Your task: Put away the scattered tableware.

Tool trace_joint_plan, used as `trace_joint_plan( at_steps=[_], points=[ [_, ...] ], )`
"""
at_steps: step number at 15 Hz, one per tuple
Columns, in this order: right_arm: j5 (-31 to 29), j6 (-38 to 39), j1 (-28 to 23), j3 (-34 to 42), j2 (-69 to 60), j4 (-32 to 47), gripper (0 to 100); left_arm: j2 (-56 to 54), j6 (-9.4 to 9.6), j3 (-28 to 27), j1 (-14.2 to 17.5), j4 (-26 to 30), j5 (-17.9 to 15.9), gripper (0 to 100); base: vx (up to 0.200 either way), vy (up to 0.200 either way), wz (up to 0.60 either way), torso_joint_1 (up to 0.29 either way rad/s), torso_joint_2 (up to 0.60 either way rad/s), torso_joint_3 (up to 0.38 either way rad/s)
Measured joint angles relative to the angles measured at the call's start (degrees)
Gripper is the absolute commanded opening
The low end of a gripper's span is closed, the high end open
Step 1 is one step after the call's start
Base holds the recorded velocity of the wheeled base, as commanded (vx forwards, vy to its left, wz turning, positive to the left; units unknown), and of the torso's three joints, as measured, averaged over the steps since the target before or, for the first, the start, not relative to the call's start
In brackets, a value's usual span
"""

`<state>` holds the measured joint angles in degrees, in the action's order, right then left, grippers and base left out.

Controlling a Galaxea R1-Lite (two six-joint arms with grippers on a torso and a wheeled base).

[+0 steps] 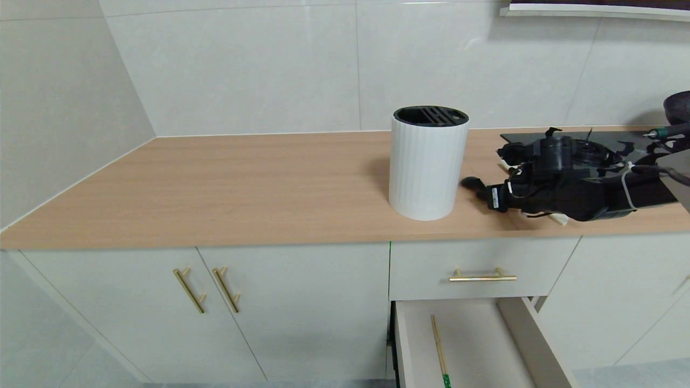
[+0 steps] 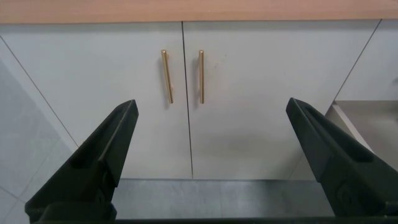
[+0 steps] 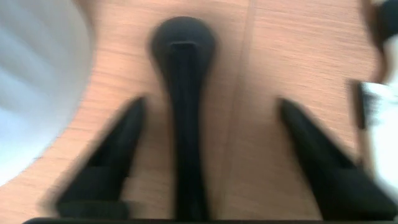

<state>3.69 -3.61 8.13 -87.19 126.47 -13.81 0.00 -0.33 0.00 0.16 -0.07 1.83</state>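
In the head view, the black utensil [image 1: 471,182] lies flat on the table [image 1: 242,183], just beside the white holder [image 1: 428,161] with its slotted black top. The right pincer [image 1: 488,194] is low over the utensil's handle. Below, the drawer [image 1: 474,345] stands pulled out, with one chopstick [image 1: 439,345] lying in it. In the left wrist view, the left pincer [image 2: 211,106] is released and holds nothing; it faces the cabinet doors [image 2: 186,106] under the table. In the right wrist view, the right pincer is about half open, one finger on each side of the utensil's handle, and I see no contact with it. The rounded end suggests a spoon or a ladle. I judge it light and stiff, probably plastic, and not fragile, but smooth and thin, so it may slip or turn. The best hold seems the middle of the handle, squeezed across its narrow width.
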Motion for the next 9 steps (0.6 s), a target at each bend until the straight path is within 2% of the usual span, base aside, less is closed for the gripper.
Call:
trace_joint_plan(
  at_steps=[9],
  points=[
    [-0.55,0.17,0.02,0.06,-0.59,0.33,0,0.00,0.01,0.00,0.00,0.00,-0.02,100,0.000,0.000,0.00,0.000,0.00,0.000]
  ],
)
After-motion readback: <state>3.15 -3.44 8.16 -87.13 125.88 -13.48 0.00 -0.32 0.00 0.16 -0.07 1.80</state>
